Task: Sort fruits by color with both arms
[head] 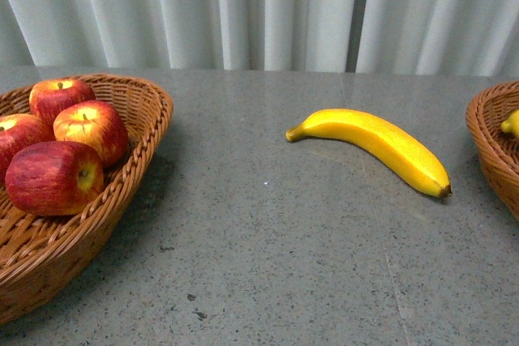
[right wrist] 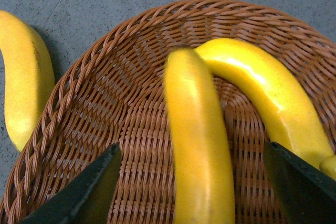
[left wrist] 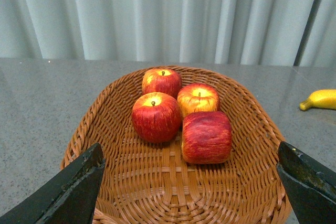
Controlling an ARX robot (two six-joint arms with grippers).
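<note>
**Supervisor:** How do the grippers stand?

**Operator:** I begin with the left gripper (left wrist: 190,148). Its jaws are wide apart and hold nothing; I see one dark finger (left wrist: 73,192) at each side of the left wrist view. It hangs over the near end of the left basket (left wrist: 92,116), and I see no contact with the wicker.

**Supervisor:** And the right one?

**Operator:** The right gripper (right wrist: 190,144) is also spread wide. One banana (right wrist: 197,145) lies between its fingers (right wrist: 84,192), but they are apart from it on both sides, so nothing is clamped.

**Supervisor:** Where are the fruits?

**Operator:** Four apples (left wrist: 155,117) sit together in the left basket. Three stand with the stem up. The fourth (left wrist: 206,136) lies on its side, nearest to the gripper, and touches its neighbours. In the right basket (right wrist: 79,72) the banana under my gripper lies beside a second banana (right wrist: 268,93), and they meet at their far ends. A small yellow piece (right wrist: 329,165) shows at the edge; I cannot tell what it is.

**Supervisor:** Anything outside the baskets?

**Operator:** Yes. One banana on the table (head: 373,142) lies on the grey table (head: 268,241) between the two baskets, nearer to the right basket. In the right wrist view it lies just beside the rim. Behind the table hangs a pale curtain (head: 243,6).
</note>
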